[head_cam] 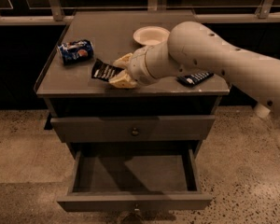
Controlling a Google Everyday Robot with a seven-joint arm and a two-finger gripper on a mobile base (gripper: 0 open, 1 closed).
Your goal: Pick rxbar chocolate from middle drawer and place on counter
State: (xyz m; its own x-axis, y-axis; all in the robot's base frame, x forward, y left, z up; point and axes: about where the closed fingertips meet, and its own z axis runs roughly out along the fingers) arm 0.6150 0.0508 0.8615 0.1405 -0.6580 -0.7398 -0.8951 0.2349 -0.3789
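The rxbar chocolate [101,71], a flat black wrapper with white print, sits between my gripper's fingers at the front left of the counter [107,36]. It is at or just above the surface; I cannot tell whether it touches. My gripper [119,71] reaches in from the right and is shut on the bar's right end. The middle drawer [135,201] is pulled open below, and the part of its inside that shows is bare grey floor.
A blue can [75,51] lies on its side at the counter's left. A white bowl [150,35] stands at the back middle. A dark blue packet [195,78] lies at the front right, partly under my arm. The drawer above [133,127] is closed.
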